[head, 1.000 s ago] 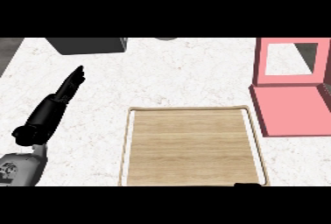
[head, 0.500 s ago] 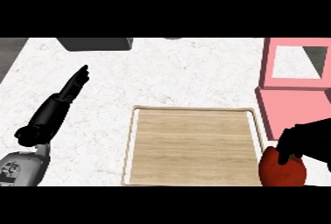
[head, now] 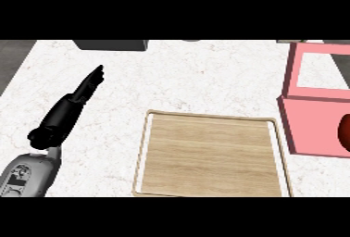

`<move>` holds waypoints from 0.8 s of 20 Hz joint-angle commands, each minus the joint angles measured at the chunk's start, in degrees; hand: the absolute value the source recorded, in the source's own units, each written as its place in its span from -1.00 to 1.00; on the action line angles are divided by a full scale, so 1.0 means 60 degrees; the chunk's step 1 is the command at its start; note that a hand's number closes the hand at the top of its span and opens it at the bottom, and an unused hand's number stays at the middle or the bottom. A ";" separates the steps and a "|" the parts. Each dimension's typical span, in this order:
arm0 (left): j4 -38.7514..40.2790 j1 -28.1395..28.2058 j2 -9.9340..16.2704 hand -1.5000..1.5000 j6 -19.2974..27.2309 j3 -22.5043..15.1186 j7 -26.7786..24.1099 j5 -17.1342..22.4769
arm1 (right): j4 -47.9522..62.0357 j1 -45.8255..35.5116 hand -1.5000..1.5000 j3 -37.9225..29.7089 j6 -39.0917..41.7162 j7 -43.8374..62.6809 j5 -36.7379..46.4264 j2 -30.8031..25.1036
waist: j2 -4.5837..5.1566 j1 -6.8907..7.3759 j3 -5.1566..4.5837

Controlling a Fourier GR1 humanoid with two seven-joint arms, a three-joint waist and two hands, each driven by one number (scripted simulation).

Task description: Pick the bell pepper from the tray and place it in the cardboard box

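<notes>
- The left hand (head: 71, 104) lies over the white marble counter (head: 191, 78) at the view's left, on the end of a grey forearm (head: 27, 173) that comes in from the lower left corner.
- Its fingers are straight and held together, pointing up and to the right toward the far side of the counter; they hold nothing and touch no object.
- The right hand does not show in the view.
- A wooden tray (head: 212, 155) with a pale raised rim sits in the lower middle, well right of the left hand; its bed is bare wood.
- A pink box (head: 311, 118) stands at the right edge, just beside the tray's right rim, with its flap standing open at the far side.
- A dark red rounded shape, the bell pepper (head: 344, 134), shows at the right edge inside the pink box, cut off by the frame.
- A dark grey block (head: 111, 44) sits at the counter's far edge, above the left hand.
- No writing or label can be read anywhere.
</notes>
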 commanded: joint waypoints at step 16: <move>-0.0017 0.0273 -0.0152 0.00 -0.0103 0.0111 -0.0171 -0.0295 | 0.7188 -0.3465 -1.00 0.1728 0.2384 -0.6525 0.2354 0.0391 | -0.0052 0.0073 0.0005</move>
